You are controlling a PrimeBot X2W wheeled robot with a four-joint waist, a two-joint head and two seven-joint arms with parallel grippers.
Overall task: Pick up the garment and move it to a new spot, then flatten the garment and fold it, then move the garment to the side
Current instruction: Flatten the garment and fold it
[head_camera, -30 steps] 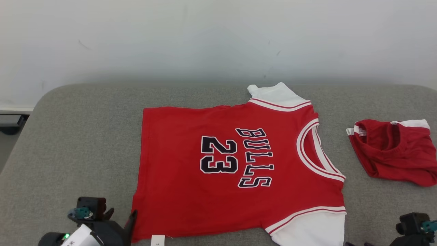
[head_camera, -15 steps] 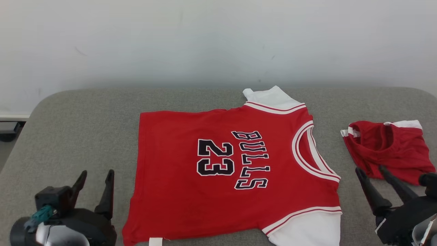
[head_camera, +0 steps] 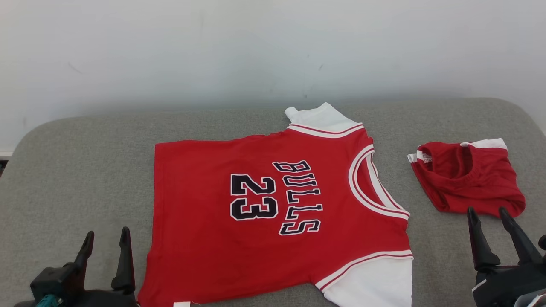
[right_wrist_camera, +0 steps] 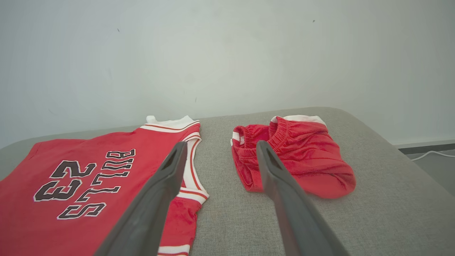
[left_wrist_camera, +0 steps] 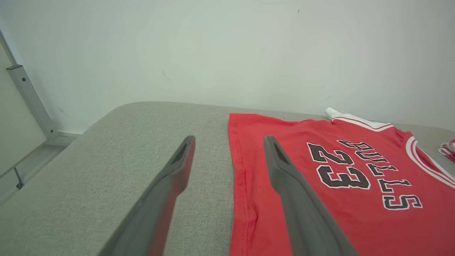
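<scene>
- 1 grey padded surface point(head_camera: 76, 170), woven cover, rounded corners, spans the head view. Pale wall point(head_camera: 256, 51) w/ a few small scuffs runs behind it at 12 o'clock.
- L wrist view: metal post point(left_wrist_camera: 30, 99) leans along the wall at 9 o'clock, past the surface's edge. R wrist view: pale cable point(right_wrist_camera: 432, 153) on the floor at 3 o'clock.
- Red jersey point(head_camera: 273, 213) lies flat mid-surface, print "BULLS 23" facing up. Neck twd 3 o'clock, hem twd 9 o'clock, white sleeves at its 1 and 5 o'clock.
- Red shorts point(head_camera: 467, 179) sit crumpled at 3 o'clock of the jersey, apart from it, white trim on the far side.
- L gripper point(head_camera: 107, 232) at 7 o'clock of the head view, fingers pointing twd 12, just beside the jersey's hem. Jaws spread wide, nothing between them. In its wrist view 1 finger crosses bare grey cover, the other crosses the hem strip; contact can't be told.
- R gripper point(head_camera: 486, 209) at 4 o'clock, fingers twd 12, tips just short of the shorts' near edge. Jaws spread wide, holding nothing.
</scene>
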